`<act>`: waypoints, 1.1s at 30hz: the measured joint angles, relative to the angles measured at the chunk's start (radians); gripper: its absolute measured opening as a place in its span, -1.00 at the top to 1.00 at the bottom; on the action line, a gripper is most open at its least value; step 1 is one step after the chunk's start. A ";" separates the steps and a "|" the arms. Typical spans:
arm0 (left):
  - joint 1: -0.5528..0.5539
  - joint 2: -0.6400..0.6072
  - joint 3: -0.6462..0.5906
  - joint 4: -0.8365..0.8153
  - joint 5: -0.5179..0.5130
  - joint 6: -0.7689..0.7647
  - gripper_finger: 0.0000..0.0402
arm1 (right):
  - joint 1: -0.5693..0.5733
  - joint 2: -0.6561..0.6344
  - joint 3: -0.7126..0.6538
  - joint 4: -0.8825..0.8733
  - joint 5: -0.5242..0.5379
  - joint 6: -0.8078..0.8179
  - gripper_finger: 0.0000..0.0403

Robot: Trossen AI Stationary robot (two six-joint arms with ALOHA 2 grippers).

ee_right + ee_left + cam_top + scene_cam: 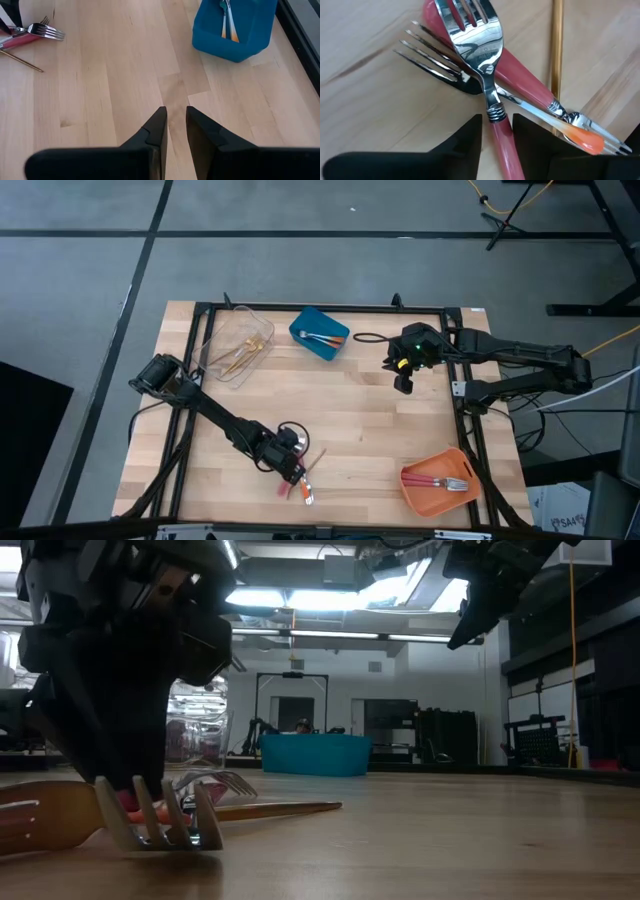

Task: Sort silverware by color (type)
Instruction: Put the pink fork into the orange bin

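The left gripper (496,135) stands low on the wooden bench (360,430), jaws narrowly apart astride the pink-handled silver fork (490,95). The right gripper (174,125) hovers, jaws slightly apart, empty.

Pink-handled silver fork (492,100): handle end hidden between dark fingers. Thin gold utensil (557,50): one end in view. Clear bin (237,345) contents too small to type.
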 joint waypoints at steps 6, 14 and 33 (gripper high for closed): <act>0.000 0.001 0.000 -0.019 -0.007 -0.037 0.64 | 0.000 0.000 0.000 0.000 0.000 0.000 0.70; 0.002 0.002 0.001 -0.053 -0.010 -0.087 0.76 | 0.000 0.000 0.000 0.001 0.000 0.000 0.70; 0.005 -0.036 -0.006 -0.058 -0.074 -0.023 0.79 | 0.000 0.000 0.000 0.001 0.000 0.000 0.70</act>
